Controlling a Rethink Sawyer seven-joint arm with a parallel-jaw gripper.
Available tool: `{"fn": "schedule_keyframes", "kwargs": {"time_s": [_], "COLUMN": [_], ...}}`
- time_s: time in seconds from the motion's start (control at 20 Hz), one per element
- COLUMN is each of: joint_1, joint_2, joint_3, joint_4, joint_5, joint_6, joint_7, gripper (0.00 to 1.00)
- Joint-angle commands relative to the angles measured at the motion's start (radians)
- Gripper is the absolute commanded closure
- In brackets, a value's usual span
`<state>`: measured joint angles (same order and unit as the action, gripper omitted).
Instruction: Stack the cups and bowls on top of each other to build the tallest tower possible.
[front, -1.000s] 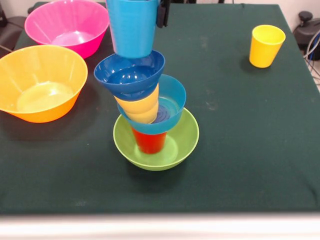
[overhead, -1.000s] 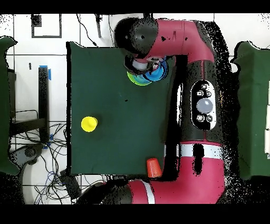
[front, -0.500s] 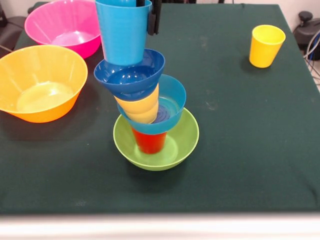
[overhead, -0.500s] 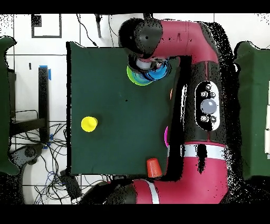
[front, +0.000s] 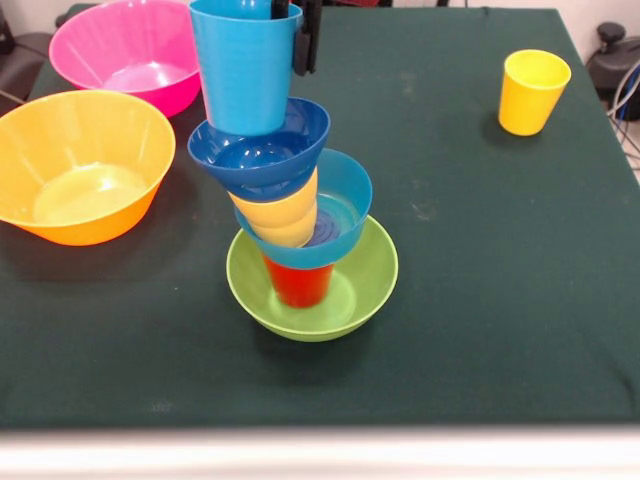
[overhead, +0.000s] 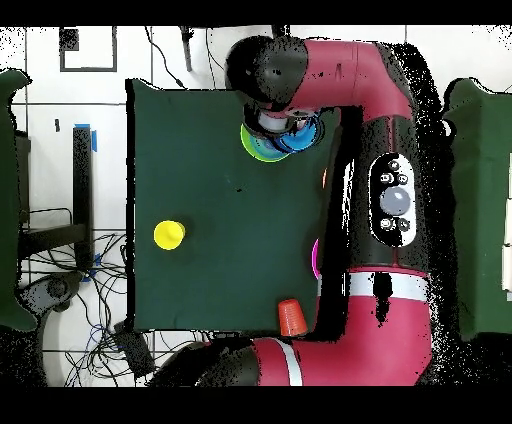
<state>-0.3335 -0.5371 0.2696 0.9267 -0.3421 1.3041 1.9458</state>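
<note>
The tower stands mid-table in the front view: green bowl (front: 362, 285), red cup (front: 298, 283), light blue bowl (front: 347, 195), yellow cup (front: 284, 215), dark blue bowl (front: 262, 155), leaning left. My gripper (front: 293, 25) comes in from the top edge and is shut on the rim of the light blue cup (front: 245, 70). The cup hangs upright with its base in the dark blue bowl's mouth; I cannot tell if they touch. In the overhead view the arm (overhead: 330, 80) hides most of the tower; only the green bowl's edge (overhead: 250, 148) and a blue bowl's rim show.
A pink bowl (front: 130, 50) and a yellow-orange bowl (front: 80, 165) sit left of the tower. A second yellow cup (front: 532, 90) stands far right; it also shows in the overhead view (overhead: 169, 235). An orange cup (overhead: 291, 318) lies at the table edge near the robot's base.
The light blue cup has moved left and down in the front view, towards the dark blue bowl. The tower's pieces have not shifted.
</note>
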Motion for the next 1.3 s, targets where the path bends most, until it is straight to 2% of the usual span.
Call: {"fn": "schedule_keyframes", "kwargs": {"time_s": [0.05,1.3], "joint_1": [-0.001,0.01], "joint_2": [0.06,0.071], "joint_3": [0.062,0.057], "joint_4": [0.095,0.088], "joint_5": [-0.059,-0.058], "joint_6": [-0.046,-0.059], "joint_7": [-0.257,-0.23], "gripper": [1.0,1.0]}}
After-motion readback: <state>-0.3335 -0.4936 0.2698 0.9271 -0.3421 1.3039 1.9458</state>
